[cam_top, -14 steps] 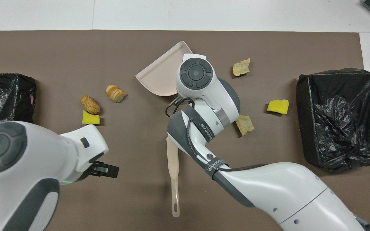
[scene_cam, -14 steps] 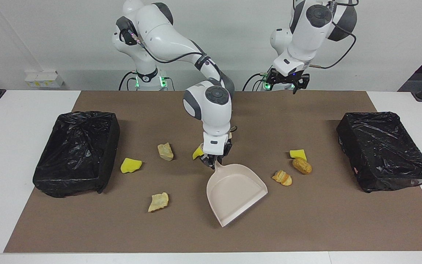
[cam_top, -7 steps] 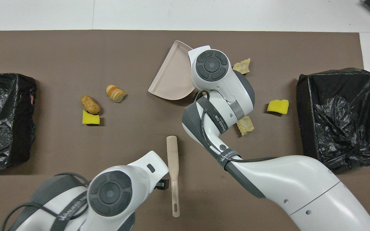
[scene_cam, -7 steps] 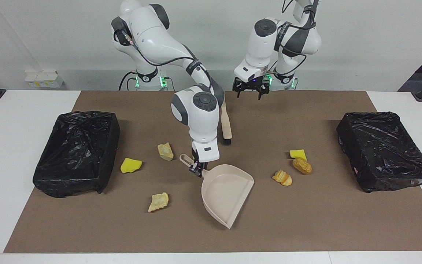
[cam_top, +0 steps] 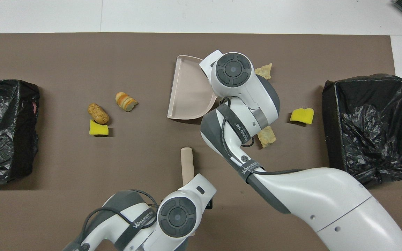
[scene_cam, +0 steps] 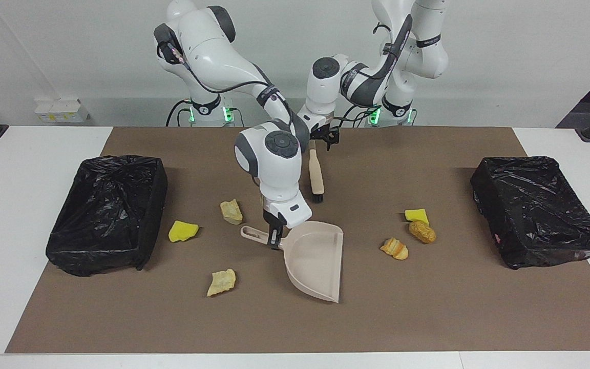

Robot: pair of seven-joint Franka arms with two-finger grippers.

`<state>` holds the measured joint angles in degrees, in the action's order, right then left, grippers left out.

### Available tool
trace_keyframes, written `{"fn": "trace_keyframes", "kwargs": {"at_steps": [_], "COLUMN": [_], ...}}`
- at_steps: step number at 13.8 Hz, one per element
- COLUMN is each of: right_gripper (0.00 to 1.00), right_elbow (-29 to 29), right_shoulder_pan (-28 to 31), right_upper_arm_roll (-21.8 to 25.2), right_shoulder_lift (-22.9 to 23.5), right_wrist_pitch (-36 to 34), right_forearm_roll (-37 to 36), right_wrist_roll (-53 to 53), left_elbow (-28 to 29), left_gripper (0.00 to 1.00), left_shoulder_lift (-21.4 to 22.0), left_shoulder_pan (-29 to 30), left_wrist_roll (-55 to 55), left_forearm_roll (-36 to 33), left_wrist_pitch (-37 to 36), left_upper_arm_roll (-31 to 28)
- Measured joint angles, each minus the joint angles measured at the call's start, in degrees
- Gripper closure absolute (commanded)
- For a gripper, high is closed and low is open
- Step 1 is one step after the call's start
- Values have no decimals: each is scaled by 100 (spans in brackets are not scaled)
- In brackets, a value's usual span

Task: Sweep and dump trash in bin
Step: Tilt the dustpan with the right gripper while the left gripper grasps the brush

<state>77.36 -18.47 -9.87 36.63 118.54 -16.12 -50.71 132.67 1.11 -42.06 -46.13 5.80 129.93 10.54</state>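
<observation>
A: The table was white, with a brown mat (scene_cam: 428,318) over most of it and a black-lined bin at each end, one toward the right arm's end (scene_cam: 105,212) and one toward the left arm's (scene_cam: 538,210)

B: And the grippers?

A: The right gripper (scene_cam: 275,239) was pinched on the dustpan (scene_cam: 313,264) handle. The left gripper (scene_cam: 324,137) hung spread just over the brush (scene_cam: 316,177) handle, not gripping it

B: Where was the trash?

A: Scattered on the mat: a yellow sponge (scene_cam: 183,230) and two pale lumps (scene_cam: 231,211) (scene_cam: 222,281) on the right arm's side of the pan, a bread slice (scene_cam: 395,248), a brown roll (scene_cam: 422,231) and another sponge (scene_cam: 417,215) on the other side

B: What might have gone wrong?

A: I judged the brush could skid from a poor pinch. The right arm's elbow crowded the brush, so a collision looked possible. The pale lump near the pan handle could get knocked away
</observation>
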Motion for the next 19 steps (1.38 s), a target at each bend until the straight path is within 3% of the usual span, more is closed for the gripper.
{"fn": "trace_keyframes", "kwargs": {"at_steps": [1, 4, 5, 10, 13, 17, 19], "right_gripper": [100, 100, 100, 100, 100, 100, 100], "right_elbow": [0, -1, -1, -11, -10, -7, 4], "right_shoulder_pan": [11, 10, 9, -6, -3, -4, -21], "right_upper_arm_roll": [0, -14, -30, -88, -88, -89, -90], "right_shoulder_lift": [0, 0, 0, -17, -17, -14, 13], "right_wrist_pitch": [-115, -177, -189, -461, -461, -445, -377], "right_forearm_roll": [0, 0, -1, -95, -96, -96, -96], "right_wrist_roll": [-112, -515, -685, -1302, -1310, -1310, -1310], "left_elbow": [20, 47, 48, 48, -84, -328, -416], "left_gripper": [19, 87, 100, 100, 100, 100, 100], "left_shoulder_lift": [-22, -31, -31, -24, 150, 723, 1184], "left_shoulder_pan": [-97, -150, -150, -151, -70, 771, 1468], "left_wrist_roll": [-89, -292, -351, -396, 127, 1113, 1694], "left_forearm_roll": [0, 0, 0, 123, 128, 134, 135], "left_wrist_pitch": [6, 7, 7, -122, -1122, -2260, -2711], "left_upper_arm_roll": [1, -6, -10, -17, -123, -225, -244]}}
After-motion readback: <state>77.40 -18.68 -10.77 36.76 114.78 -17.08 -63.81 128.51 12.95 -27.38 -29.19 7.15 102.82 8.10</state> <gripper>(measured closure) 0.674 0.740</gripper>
